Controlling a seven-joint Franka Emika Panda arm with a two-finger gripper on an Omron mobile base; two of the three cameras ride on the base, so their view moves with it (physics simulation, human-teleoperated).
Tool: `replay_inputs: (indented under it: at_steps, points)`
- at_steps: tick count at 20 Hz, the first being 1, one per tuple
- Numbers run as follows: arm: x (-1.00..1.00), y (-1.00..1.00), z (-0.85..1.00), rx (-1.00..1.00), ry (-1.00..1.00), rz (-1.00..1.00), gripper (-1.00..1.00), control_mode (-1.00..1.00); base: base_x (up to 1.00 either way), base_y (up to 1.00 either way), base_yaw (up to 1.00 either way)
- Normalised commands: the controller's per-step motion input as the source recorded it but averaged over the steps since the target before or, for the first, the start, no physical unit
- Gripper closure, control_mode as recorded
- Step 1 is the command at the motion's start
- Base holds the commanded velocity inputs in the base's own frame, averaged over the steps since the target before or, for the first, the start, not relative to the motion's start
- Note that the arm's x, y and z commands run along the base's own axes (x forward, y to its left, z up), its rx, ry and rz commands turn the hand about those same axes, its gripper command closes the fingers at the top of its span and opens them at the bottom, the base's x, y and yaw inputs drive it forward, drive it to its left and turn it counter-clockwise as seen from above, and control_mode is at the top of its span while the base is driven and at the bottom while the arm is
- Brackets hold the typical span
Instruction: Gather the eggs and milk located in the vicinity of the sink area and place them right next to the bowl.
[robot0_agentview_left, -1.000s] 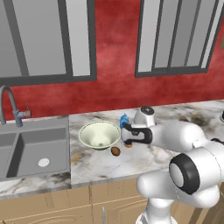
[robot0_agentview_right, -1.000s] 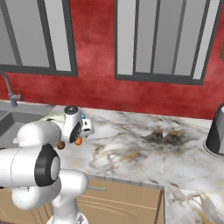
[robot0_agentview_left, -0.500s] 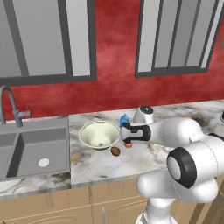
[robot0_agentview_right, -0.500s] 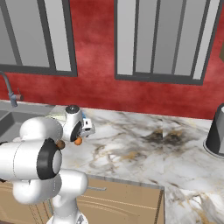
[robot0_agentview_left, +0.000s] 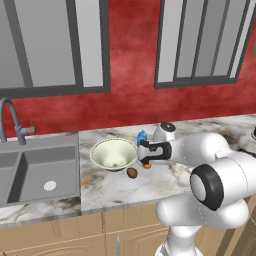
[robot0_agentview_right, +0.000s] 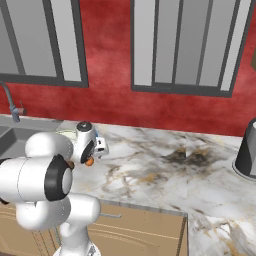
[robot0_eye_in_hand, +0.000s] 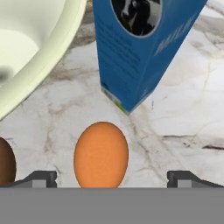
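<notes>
Gripper (robot0_eye_in_hand: 112, 177) low over the marble counter (robot0_agentview_left: 165, 180), jaws spread wide, nothing between them gripped. In hand view the orange egg (robot0_eye_in_hand: 101, 154) lies on the counter between the two finger tips (robot0_eye_in_hand: 41, 178), nearer the left one, clear gap either side, not touched. Dark brown egg (robot0_eye_in_hand: 6, 161) sits at the far left edge of that view, just outside the left tip, apart from the orange one. Milk carton (robot0_eye_in_hand: 135, 48) stands upright just beyond the orange egg, near corner pointing at the gripper, small gap of bare marble between. Bowl (robot0_eye_in_hand: 30, 48) to the left of the carton, rim close to it; can't tell if they touch.

Left base view: bowl (robot0_agentview_left: 113, 154) on the counter right of the sink (robot0_agentview_left: 37, 170), brown egg (robot0_agentview_left: 132, 173) just in front of its rim, carton (robot0_agentview_left: 142, 137) peeking blue behind the gripper (robot0_agentview_left: 144, 152), orange egg (robot0_agentview_left: 147, 165) under the hand. Sink's edge is well left of the group. Counter front edge well away from the brown egg.

Right base view: lots of open marble to the robot's right, a dark grey pot-like thing (robot0_agentview_right: 247, 150) far off at the right edge. Red wall (robot0_agentview_right: 115, 75) & windows (robot0_agentview_right: 190, 45) behind.
</notes>
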Motion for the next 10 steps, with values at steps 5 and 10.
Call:
replay_inputs:
  at_steps: [5,10]
  points:
    - [0.00,0.00,-0.13,0.03,0.00,0.00,-1.00,-1.00,0.00,0.00,0.00]
    - [0.00,0.00,-0.12,0.02,0.00,0.00,-1.00,-1.00,0.00,0.00,0.00]
